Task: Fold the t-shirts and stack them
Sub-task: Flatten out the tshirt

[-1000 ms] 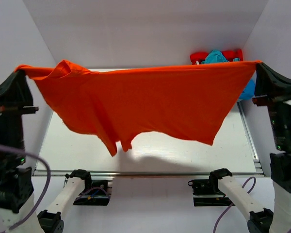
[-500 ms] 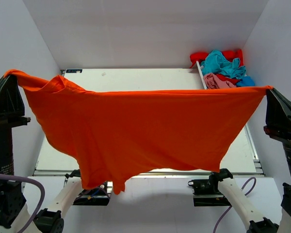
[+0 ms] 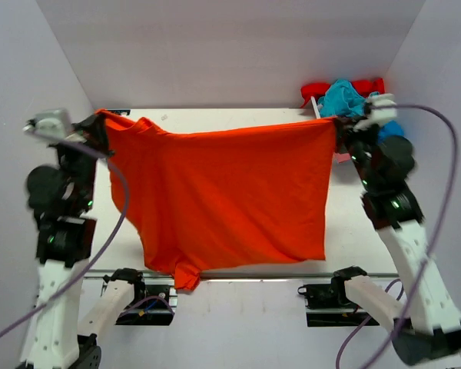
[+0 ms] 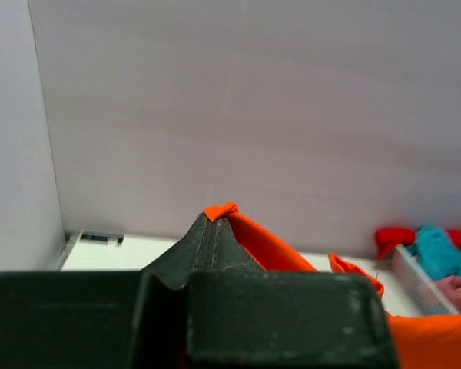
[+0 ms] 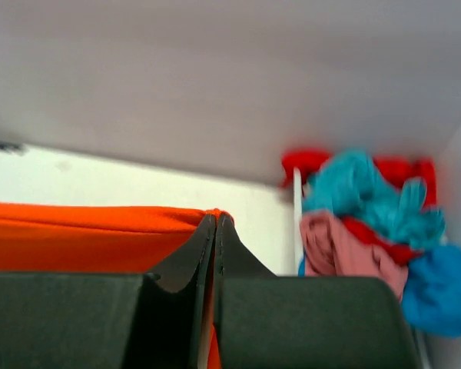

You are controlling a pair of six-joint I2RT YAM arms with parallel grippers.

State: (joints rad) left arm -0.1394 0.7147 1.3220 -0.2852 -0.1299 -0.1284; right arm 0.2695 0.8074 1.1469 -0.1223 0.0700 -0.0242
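Setting: white-walled booth with a white table [image 3: 352, 223] below the arms.
Orange-red t-shirt [image 3: 230, 192]: held up over the table and spread wide between the two arms, its top edge taut and its lower hem hanging toward the near edge.
Left jaws: closed on the shirt's upper left corner, with a tuft of cloth poking past the tips.
Right jaws: closed on the upper right corner.
Other t-shirts [image 5: 365, 196]: teal, pink, red and blue, heaped in the far right corner.

We hold our left arm [image 3: 60, 196] and right arm [image 3: 406, 238] up, wide apart. The left gripper [image 3: 98, 121] and right gripper [image 3: 337, 124] each pinch a shirt [image 3: 230, 192] corner, jaws tight, we think.
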